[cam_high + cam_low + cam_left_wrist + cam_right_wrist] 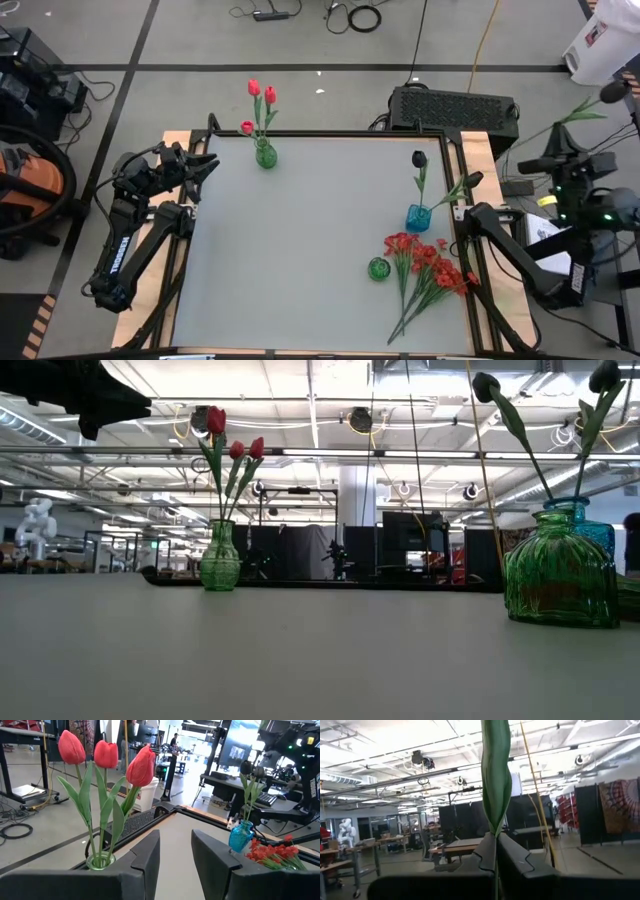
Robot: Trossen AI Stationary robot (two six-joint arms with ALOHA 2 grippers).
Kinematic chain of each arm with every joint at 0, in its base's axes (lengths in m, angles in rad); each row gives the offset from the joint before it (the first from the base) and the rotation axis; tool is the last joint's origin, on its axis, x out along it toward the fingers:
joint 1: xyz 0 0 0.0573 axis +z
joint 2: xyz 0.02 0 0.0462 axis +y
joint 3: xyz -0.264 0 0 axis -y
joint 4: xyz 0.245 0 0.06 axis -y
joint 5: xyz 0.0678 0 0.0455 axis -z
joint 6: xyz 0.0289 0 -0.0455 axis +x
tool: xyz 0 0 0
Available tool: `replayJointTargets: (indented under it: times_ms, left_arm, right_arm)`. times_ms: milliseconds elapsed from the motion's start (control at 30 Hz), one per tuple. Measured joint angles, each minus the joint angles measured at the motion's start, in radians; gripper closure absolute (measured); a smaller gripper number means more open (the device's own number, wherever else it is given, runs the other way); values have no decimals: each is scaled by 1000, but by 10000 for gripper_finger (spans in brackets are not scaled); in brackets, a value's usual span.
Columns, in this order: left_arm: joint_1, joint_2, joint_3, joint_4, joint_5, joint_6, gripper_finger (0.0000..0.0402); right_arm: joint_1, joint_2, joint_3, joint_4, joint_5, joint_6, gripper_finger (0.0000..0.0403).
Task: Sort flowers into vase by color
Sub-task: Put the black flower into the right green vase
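Right claw [496,851] clenched on black tulip [471,181] by leaf; stem thin, light, whippy, so grip low. Left claw [175,851] released, red tulips [105,755] just ahead.

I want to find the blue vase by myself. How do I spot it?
Look at the right edge of the table, near the right gripper. The blue vase stands there holding two black tulips. The round vase beside the red blossoms is green and empty, and the far vase holds red tulips.
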Motion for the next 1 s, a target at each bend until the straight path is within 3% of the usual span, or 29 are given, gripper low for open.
replayJointTargets:
  times_ms: [133,433,633,1000]
  left_arm:
    - [0,0,0,0,0,0,283]
    - [0,0,0,0,0,0,283]
    - [0,0,0,0,0,0,283]
    - [0,0,0,0,0,0,283]
  right_arm:
    - [0,0,60,-39,-45,-33,403]
    - [0,0,155,-183,-349,30,403]
    - [0,0,156,-171,-562,70,403]
    - [1,0,156,-296,-679,106,403]
